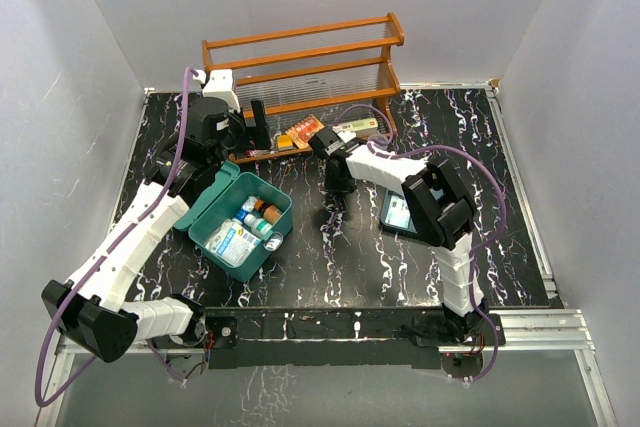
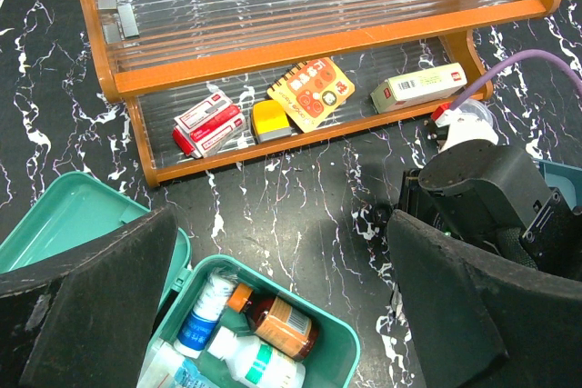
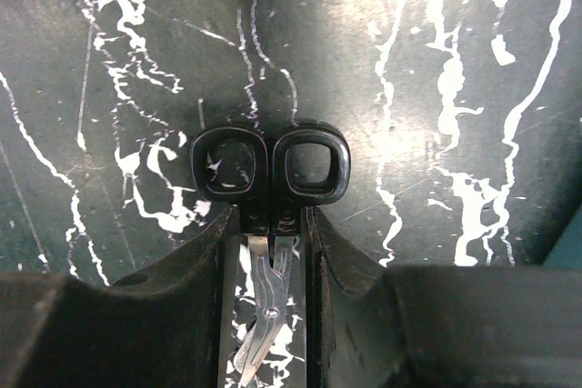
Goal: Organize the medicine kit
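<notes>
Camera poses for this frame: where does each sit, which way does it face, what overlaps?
Top external: above and behind the bases, looking down on the black white-veined table; left arm and right arm visible.
Left wrist: on the left arm, facing forward-down through the open left gripper at the orange-brown wooden shelf rack and open teal-green plastic medicine kit.
Right wrist: facing straight down at black-handled metal scissors between the fingers of the right gripper.
Shared: top external and left wrist both show rack and kit.
</notes>
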Robot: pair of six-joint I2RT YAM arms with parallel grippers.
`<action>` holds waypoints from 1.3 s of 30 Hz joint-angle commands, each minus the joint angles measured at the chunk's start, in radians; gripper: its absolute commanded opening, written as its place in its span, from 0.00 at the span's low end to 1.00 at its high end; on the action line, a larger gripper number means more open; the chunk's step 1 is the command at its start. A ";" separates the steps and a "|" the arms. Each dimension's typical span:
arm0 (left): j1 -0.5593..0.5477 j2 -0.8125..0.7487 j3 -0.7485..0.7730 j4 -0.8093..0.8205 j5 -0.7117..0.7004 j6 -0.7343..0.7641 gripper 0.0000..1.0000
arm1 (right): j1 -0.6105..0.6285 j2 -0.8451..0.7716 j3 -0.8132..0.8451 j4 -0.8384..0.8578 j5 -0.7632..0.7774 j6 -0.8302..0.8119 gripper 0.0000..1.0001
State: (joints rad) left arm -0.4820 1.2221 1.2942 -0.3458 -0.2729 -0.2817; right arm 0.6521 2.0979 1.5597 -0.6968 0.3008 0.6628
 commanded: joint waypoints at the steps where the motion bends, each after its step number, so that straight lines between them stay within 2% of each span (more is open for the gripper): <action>1: -0.004 -0.026 -0.002 0.004 -0.003 -0.004 0.99 | -0.010 -0.080 0.021 0.005 0.102 -0.023 0.15; 7: -0.004 -0.024 -0.004 0.005 0.001 -0.008 0.99 | -0.016 -0.190 -0.006 0.011 0.145 -0.034 0.16; 15: -0.004 -0.021 -0.007 0.005 0.005 -0.009 0.99 | -0.094 -0.347 -0.142 0.020 0.149 -0.006 0.16; 23: -0.004 -0.005 -0.007 0.016 0.019 -0.016 0.99 | -0.294 -0.541 -0.322 0.009 0.142 -0.059 0.16; 27: -0.004 0.002 -0.006 0.019 0.024 -0.017 0.99 | -0.371 -0.615 -0.376 -0.026 0.193 -0.100 0.16; 33: -0.004 0.013 -0.005 0.024 0.031 -0.022 0.99 | -0.411 -0.646 -0.435 -0.047 0.307 -0.147 0.16; 39: -0.004 0.018 -0.001 0.027 0.034 -0.022 0.99 | -0.413 -0.587 -0.438 -0.013 0.350 -0.223 0.16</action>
State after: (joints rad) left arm -0.4820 1.2461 1.2915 -0.3393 -0.2462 -0.2996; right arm 0.2459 1.4845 1.1172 -0.7570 0.5781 0.5121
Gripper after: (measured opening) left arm 0.986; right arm 0.263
